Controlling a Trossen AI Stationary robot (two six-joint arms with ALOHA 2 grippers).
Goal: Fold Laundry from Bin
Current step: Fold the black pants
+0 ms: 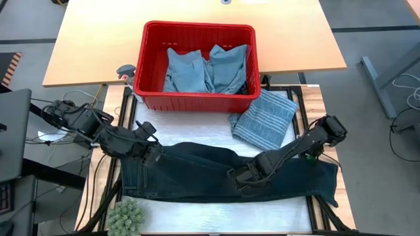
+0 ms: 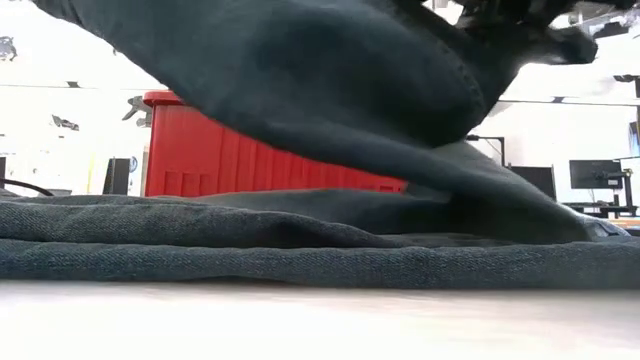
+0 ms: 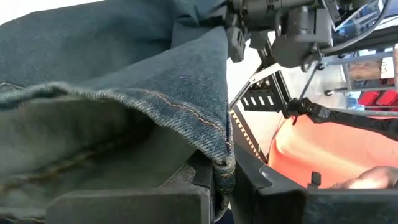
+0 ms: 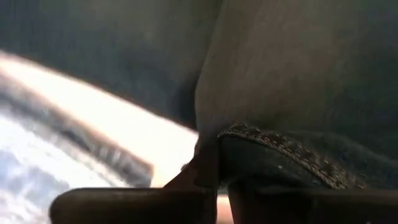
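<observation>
both my left claw [image 1: 152,149] and right claw [image 1: 244,176] pinch the dark jeans [image 1: 197,172]; toward three o'clock the right pinch looks thin, so the hem may slip.

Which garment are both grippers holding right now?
The dark navy jeans spread across the table's front; left gripper and right gripper pinch them. The striped cloth lies untouched.

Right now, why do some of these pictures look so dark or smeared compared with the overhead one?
High view: evenly lit and sharp. Low view: the dark jeans hang close to the lens and block the bright room, with the red bin behind. Right wrist view: cloth pressed near the camera is blurred, with a washed-out bright streak.
</observation>
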